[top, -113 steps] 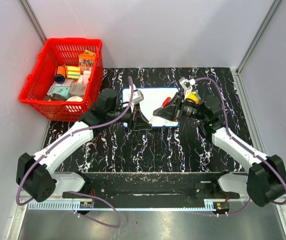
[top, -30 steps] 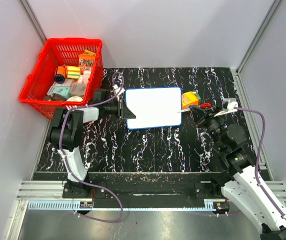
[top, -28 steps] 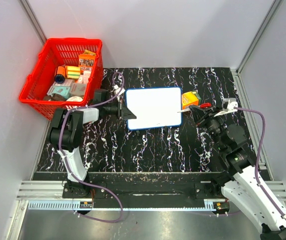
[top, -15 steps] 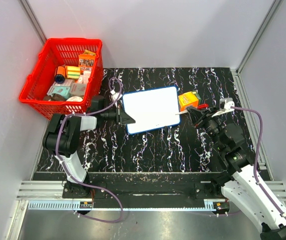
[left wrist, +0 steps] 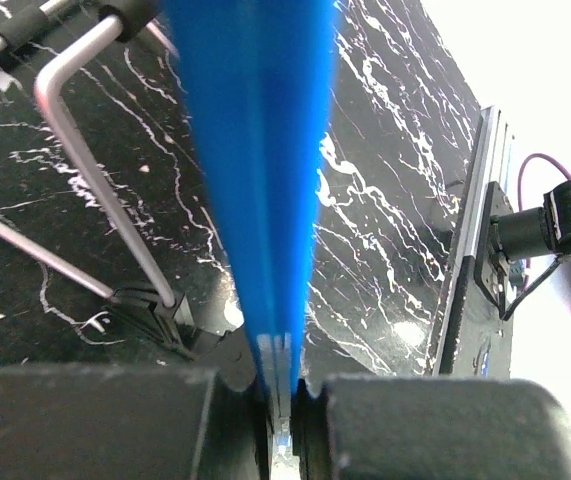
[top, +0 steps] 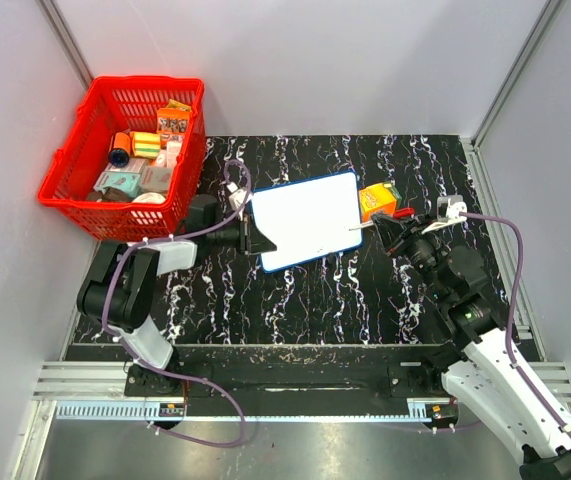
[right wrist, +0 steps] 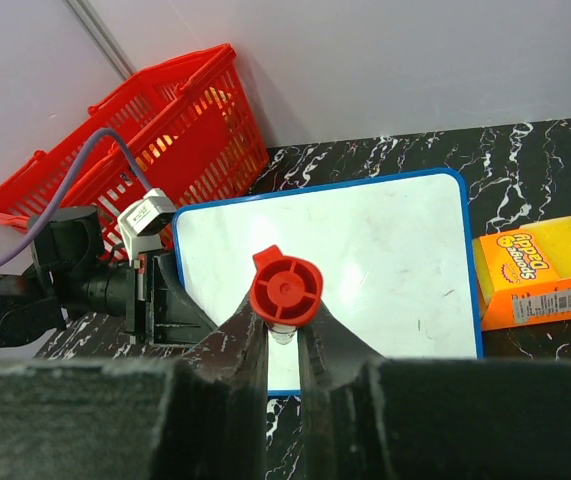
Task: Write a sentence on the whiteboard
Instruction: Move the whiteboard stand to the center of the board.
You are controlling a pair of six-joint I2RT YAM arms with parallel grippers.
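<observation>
- Stands tilted on the black marbled table: a whiteboard, blue-framed, in the far middle, turned so its right end sits farther back than its left.
- Left of it, off the table's far left corner: a red basket filled with small packets and tins, near the left arm's wrist but apart from the board.
- Right of it, just beside the board's far right corner: a yellow and orange box, lying flat, between the board and the right arm's wrist.
- Pinches the whiteboard's near left edge with the left gripper; in the left wrist view, fingers closed tight on the blue frame, which runs straight up out of the jaws.
- Beside that blue edge in the same view: a bent metal rod, close above the table.
- Folds back the left arm, elbow low near the table's left side, forearm reaching level to the right.
- Stretches the right arm from the near right corner up and leftward, a purple cable looping over it.
- Grips a marker in the right gripper, fingers closed snugly on its body, red end facing the wrist camera.
- Points the marker's pale tip at the board's right edge in the top view; cannot tell whether touching.
- On the board's white face: only a few tiny dark flecks, not readable.
- On the box: a smiley face and curly white lettering, too small to read surely.
</observation>
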